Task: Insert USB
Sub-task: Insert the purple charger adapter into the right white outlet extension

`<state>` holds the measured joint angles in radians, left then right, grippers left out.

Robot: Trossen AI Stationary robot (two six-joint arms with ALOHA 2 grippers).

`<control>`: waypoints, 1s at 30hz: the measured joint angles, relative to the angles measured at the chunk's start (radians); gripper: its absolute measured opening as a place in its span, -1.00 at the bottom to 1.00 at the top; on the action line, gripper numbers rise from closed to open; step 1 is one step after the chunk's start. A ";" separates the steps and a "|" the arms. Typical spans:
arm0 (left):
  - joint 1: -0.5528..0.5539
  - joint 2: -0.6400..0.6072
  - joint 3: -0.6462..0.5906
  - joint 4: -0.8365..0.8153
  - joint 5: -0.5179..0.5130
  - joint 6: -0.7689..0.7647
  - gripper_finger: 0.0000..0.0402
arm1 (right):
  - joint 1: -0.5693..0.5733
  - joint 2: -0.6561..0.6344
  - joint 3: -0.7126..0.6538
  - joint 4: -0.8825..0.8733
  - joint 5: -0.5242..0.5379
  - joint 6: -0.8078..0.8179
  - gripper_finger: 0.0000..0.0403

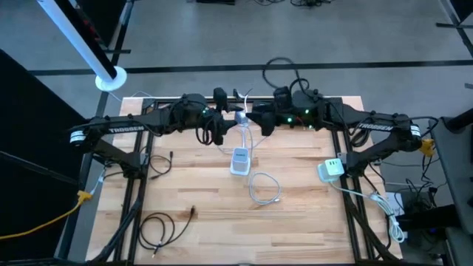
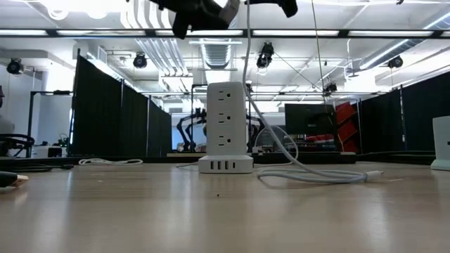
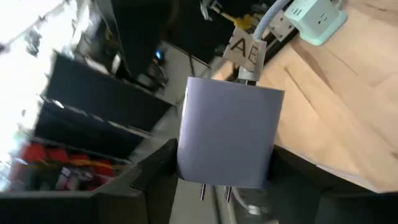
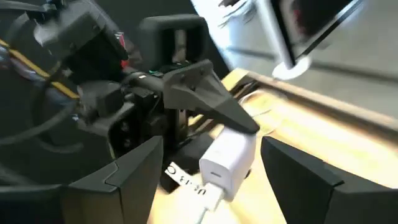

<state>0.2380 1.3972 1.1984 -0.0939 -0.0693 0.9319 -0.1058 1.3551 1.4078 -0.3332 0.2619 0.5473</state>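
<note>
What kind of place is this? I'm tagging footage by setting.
Probably a robotics lab or test hall: black curtain partitions, exposed ceiling lights, and a wooden workbench holding a power strip tower.

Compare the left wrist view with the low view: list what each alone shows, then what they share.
Left wrist only: the white square charger block with two metal prongs, clamped in the left end effector above the table. Low only: the white tower power strip with its row of USB ports. Both: the white cable and the light wooden table.
</note>
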 joint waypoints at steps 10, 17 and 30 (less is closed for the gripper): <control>0.048 0.041 0.000 0.023 -0.037 -0.110 -0.02 | 0.005 0.110 0.000 0.013 0.110 0.003 0.07; 0.050 0.054 0.000 0.030 -0.070 -0.108 -0.02 | -0.004 0.142 -0.001 0.009 0.159 0.088 0.05; 0.049 0.053 0.001 0.023 -0.071 -0.117 -0.02 | -0.026 0.172 -0.001 0.016 0.190 0.088 -0.03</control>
<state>0.2871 1.4506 1.1992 -0.0711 -0.1406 0.8154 -0.1322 1.5272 1.4067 -0.3172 0.4519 0.6354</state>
